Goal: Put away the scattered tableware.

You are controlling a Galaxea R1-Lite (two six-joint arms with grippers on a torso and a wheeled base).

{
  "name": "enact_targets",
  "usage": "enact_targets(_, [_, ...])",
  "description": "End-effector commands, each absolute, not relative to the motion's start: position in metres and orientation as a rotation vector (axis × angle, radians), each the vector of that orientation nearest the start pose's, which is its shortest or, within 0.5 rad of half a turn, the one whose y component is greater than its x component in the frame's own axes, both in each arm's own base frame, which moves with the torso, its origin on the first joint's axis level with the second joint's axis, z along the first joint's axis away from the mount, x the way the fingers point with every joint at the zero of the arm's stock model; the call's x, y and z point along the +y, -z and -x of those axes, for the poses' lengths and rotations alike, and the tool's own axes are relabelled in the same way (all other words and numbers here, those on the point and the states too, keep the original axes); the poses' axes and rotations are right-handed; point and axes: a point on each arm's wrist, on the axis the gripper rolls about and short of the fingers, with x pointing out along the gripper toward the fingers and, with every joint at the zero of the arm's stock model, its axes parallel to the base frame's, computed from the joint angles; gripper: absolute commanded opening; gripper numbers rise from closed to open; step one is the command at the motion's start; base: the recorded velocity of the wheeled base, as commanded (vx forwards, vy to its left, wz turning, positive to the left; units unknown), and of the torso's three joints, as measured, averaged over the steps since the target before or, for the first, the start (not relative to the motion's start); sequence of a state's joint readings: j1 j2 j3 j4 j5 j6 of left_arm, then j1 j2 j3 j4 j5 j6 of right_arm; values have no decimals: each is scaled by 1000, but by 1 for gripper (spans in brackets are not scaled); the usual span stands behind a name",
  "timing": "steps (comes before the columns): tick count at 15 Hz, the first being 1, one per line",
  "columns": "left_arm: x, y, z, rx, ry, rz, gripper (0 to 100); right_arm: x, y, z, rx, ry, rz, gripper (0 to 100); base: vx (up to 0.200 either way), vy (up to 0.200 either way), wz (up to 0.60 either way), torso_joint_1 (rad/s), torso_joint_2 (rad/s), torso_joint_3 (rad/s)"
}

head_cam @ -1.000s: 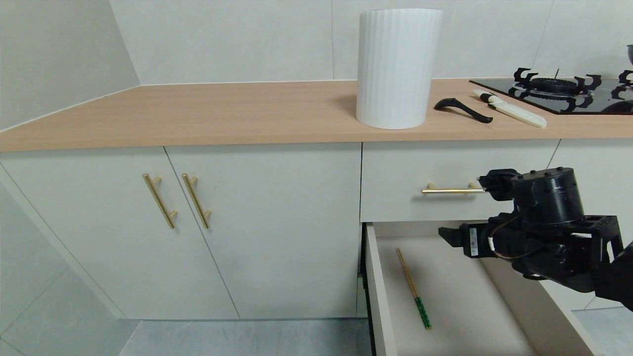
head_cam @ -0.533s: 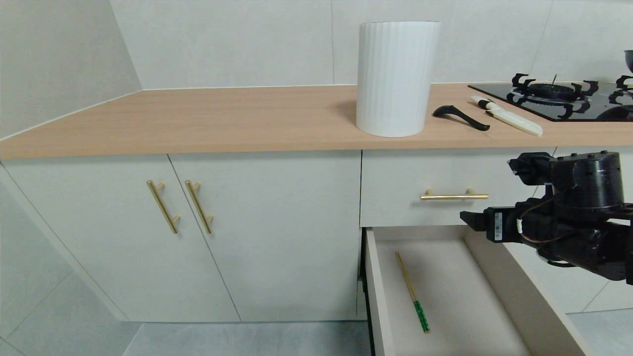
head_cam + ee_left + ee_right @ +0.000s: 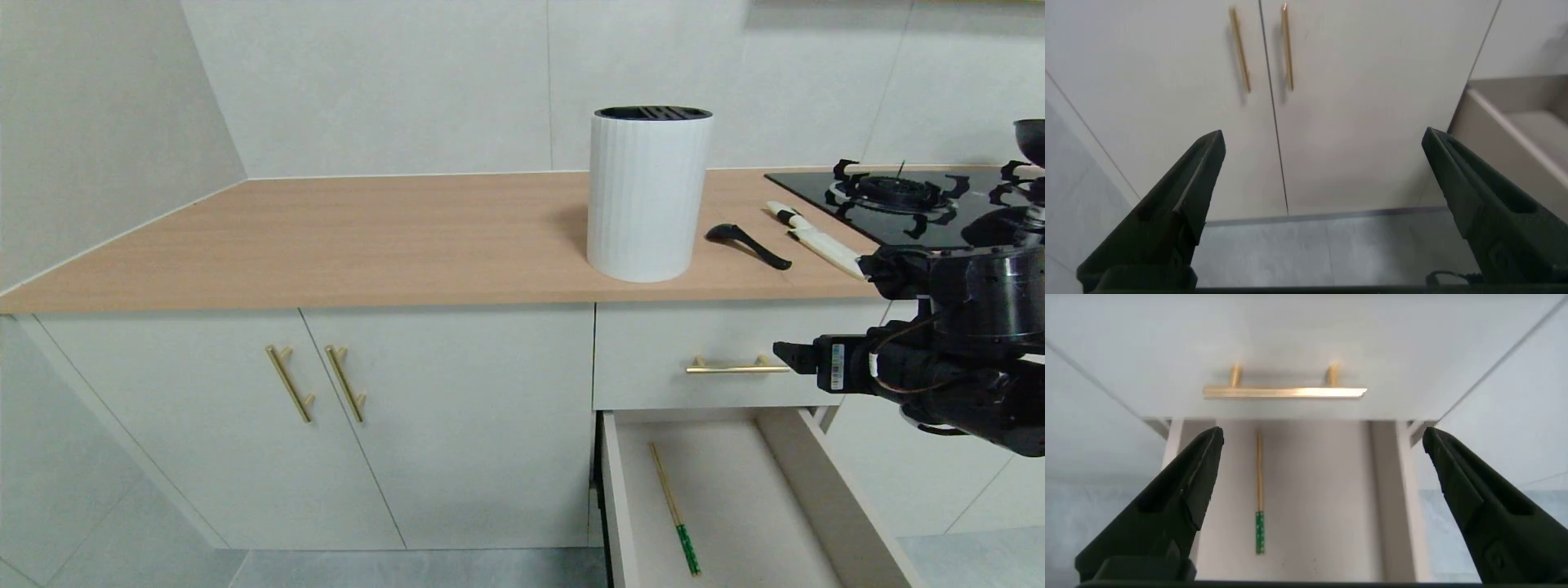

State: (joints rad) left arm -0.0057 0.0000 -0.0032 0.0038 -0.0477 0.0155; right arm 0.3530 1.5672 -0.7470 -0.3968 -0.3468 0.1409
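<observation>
The jaws of the right arm stand wide and empty just in front of the upper drawer's brass handle (image 3: 729,368), above the open lower drawer (image 3: 816,482) where chopsticks (image 3: 674,510) lie. The left arm's jaws are spread too, holding nothing, low by the cabinet doors (image 3: 1266,98). I'd say it is between pickups: a black utensil (image 3: 747,243) and a white knife (image 3: 816,245) lie on the bench (image 3: 367,237) beside the white holder (image 3: 649,196), so next the right arm must rise to bench height and close on a thin handle lying flat.
</observation>
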Motion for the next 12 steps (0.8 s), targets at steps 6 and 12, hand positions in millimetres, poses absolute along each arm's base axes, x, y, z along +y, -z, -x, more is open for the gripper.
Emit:
enact_targets(6, [-1, -76, 23, 3, 54, -15, 100, 84, -180, -255, 399, 27, 4, 100, 0, 0, 0, 189, -475, -289])
enact_targets(12, [-1, -76, 23, 3, 54, -15, 100, 82, -175, -259, 413, 39, 9, 100, 0, 0, 0, 213, -488, -279])
